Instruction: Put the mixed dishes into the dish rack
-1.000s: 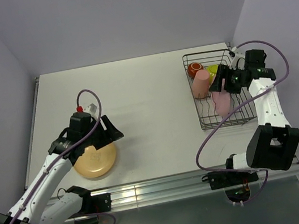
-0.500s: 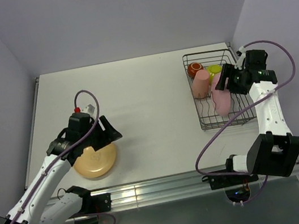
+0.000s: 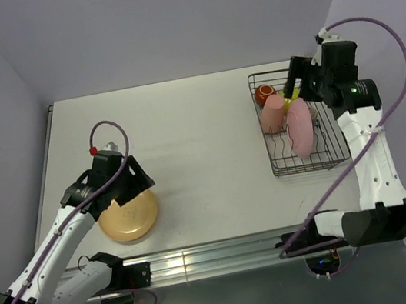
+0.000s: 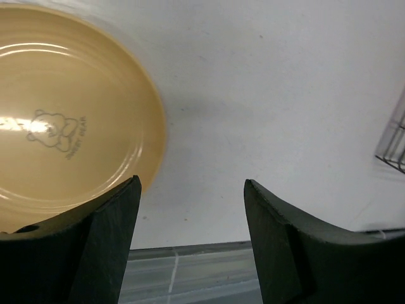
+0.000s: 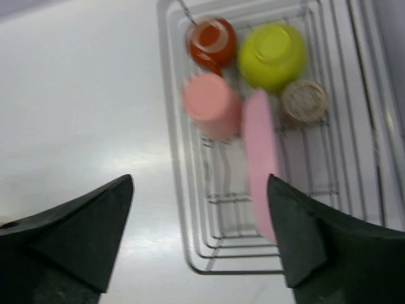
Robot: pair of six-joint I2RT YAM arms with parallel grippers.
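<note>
Presently, one item is outstanding: the pale orange plate (image 4: 69, 126). It lies flat and face up on the counter (image 3: 203, 152), well apart from the dish rack (image 3: 311, 167), off to the rack's left and nearer the counter's front edge.

Assessment of the plate: it looks like plastic, so I judge it light, stiff and unlikely to break. Its glossy face suggests a slippery surface. Lying flat, it offers no purchase except the raised rim. I would take it there, one finger over the lip and one beneath, at the side facing the rack. A shallow bite may let it pivot or slide out.

My left jaws stand well apart and hold nothing. They hang well above the plate's rim, and only bare counter shows in the gap between the fingers.

Inside the rack, the pink plate (image 3: 300, 126) stands on edge among the bars. The salmon tumbler (image 3: 271, 113) sits just beside it. The dark red-brown mug (image 3: 264, 94), lime-green bowl (image 5: 273, 56) and small grey-beige cup (image 5: 304, 101) occupy the rack's far end.

My right jaws are spread wide and empty, raised above that far end of the rack.
</note>
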